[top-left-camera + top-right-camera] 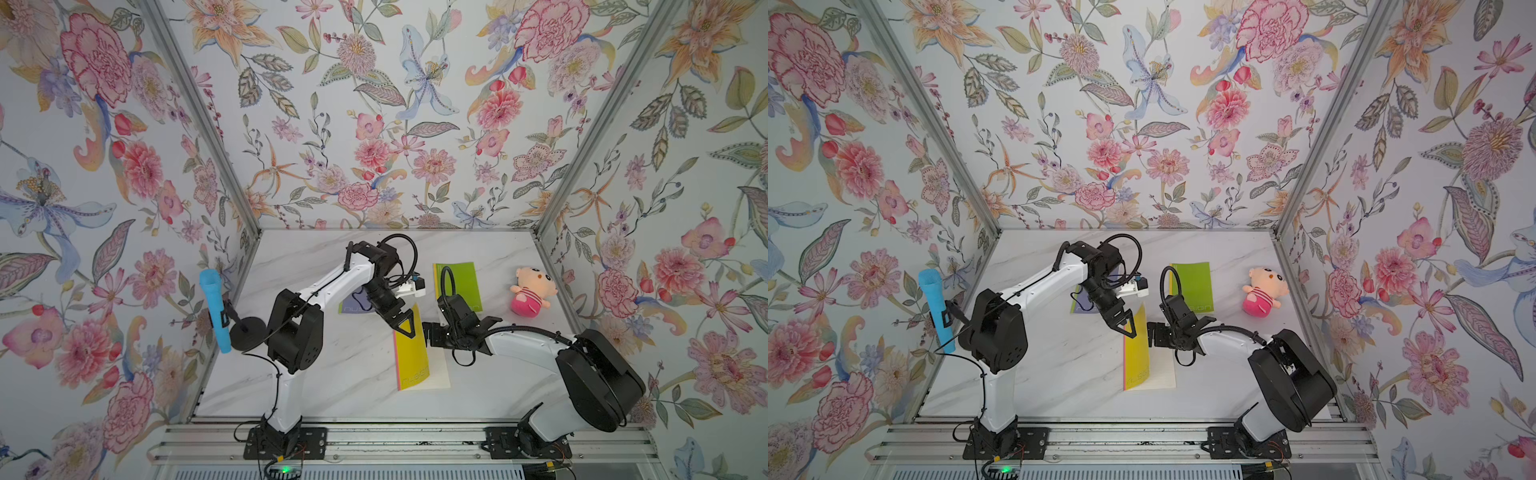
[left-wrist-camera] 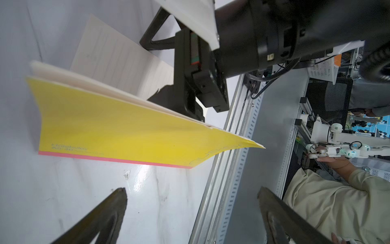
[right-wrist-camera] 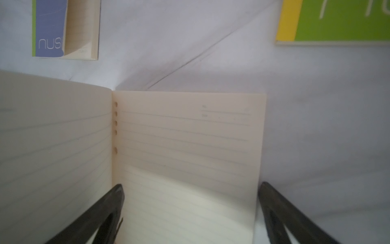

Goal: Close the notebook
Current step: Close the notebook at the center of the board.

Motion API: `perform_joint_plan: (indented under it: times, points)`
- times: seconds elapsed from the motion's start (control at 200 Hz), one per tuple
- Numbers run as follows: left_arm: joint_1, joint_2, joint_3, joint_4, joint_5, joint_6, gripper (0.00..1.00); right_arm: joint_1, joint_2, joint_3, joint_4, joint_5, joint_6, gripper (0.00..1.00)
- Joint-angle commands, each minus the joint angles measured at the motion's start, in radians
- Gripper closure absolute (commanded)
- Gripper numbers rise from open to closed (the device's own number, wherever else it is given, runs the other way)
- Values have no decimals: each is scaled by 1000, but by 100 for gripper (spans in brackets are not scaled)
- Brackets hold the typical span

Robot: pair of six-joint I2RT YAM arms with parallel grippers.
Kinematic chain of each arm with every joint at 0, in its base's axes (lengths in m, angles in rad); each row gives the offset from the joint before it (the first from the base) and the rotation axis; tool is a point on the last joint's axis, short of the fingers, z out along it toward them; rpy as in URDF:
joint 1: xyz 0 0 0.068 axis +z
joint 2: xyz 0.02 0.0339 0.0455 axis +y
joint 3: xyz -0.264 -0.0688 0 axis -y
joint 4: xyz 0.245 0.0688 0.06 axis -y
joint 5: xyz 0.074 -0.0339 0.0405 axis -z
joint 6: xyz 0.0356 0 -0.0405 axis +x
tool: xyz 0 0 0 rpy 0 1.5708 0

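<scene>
White marbled tabletop (image 1: 332, 374) is carrying the yellow paper-covered notebook (image 1: 411, 361) at its middle, cover standing half raised. Left gripper (image 1: 405, 328) is angling down beside that cover's far end, jaws spread wide, empty. Right gripper (image 1: 429, 337) is reaching low across the flat lined page, jaws likewise wide.

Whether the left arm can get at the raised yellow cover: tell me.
Probably yes: the left tool stands open close to the yellow cover, with only bare table between them.
</scene>
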Motion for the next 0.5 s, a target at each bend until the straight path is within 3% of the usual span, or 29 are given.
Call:
perform_joint_plan:
  times: [0.0,0.265,0.495]
  points:
    - [-1,-21,25,-32,-11,15,0,-61,3,-72,-166,-11,-14,0]
    - [26,17,8,3,-42,32,0,-183,-171,-65,-259,-47,-84,0]
    - [112,52,-17,126,-130,-41,0,-163,-271,-28,-232,-163,-90,0]
